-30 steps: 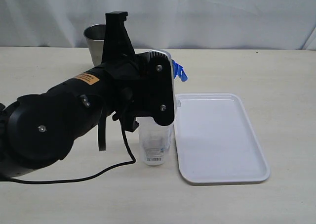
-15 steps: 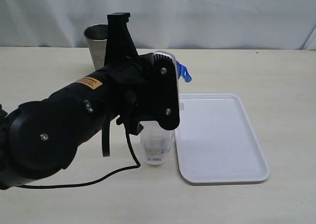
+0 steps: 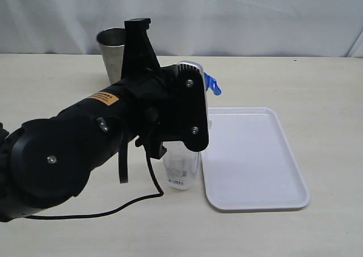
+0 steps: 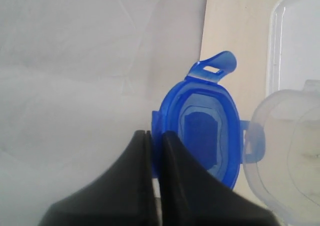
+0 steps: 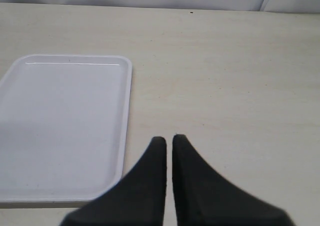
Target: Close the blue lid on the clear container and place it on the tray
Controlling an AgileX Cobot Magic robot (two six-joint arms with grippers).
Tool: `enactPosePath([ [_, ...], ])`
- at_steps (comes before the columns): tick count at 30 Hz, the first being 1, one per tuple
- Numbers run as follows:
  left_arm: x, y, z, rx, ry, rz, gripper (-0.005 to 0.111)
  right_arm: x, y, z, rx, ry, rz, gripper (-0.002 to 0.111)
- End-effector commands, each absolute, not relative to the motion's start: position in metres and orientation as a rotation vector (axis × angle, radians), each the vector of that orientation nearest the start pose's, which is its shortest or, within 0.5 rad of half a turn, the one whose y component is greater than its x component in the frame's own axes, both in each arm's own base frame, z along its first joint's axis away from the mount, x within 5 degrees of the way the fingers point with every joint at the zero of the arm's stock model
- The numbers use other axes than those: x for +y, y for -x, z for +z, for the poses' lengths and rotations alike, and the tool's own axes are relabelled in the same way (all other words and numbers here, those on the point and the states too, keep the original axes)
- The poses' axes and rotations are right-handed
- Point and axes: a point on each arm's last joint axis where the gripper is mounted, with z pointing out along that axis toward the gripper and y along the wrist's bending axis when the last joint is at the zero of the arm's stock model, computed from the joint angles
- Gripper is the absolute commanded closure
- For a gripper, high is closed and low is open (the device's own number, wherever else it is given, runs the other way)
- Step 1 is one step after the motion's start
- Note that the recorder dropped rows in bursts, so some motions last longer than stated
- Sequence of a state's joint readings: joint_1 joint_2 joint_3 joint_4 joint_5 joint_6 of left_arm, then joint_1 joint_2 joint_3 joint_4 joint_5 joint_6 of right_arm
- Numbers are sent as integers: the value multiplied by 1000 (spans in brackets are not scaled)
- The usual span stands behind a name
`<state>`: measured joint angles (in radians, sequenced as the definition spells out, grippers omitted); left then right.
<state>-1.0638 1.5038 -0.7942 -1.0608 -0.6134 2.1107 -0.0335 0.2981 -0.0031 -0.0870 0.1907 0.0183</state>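
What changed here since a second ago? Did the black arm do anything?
The left arm crept slightly right, toward the tray, and the blue lid shifted right with it. The left end effector is shut beside the lid's edge; nothing grabbed or released. The base of the clear container, the tray and the steel cup stayed put.

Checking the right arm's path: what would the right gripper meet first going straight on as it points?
Nothing stands ahead of the right gripper, only bare table; the tray lies off to one side. Pitched downward as it seems, it would probably touch the table first, though depth is unclear.
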Motion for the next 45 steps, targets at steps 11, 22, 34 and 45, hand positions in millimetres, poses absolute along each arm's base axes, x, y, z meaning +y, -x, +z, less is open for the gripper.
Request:
enactPosePath([
  [11, -252, -185, 256, 1158, -1479, 516, 107, -4, -75, 177, 1963, 29, -82, 104],
  [22, -254, -182, 254, 1167, -1499, 481, 107, -4, -75, 177, 1963, 29, -82, 104],
  [34, -250, -178, 243, 1165, -1542, 490, 107, -4, -75, 177, 1963, 29, -82, 104],
  [45, -245, -174, 232, 1125, -1605, 506, 107, -4, -75, 177, 1963, 29, -82, 104],
])
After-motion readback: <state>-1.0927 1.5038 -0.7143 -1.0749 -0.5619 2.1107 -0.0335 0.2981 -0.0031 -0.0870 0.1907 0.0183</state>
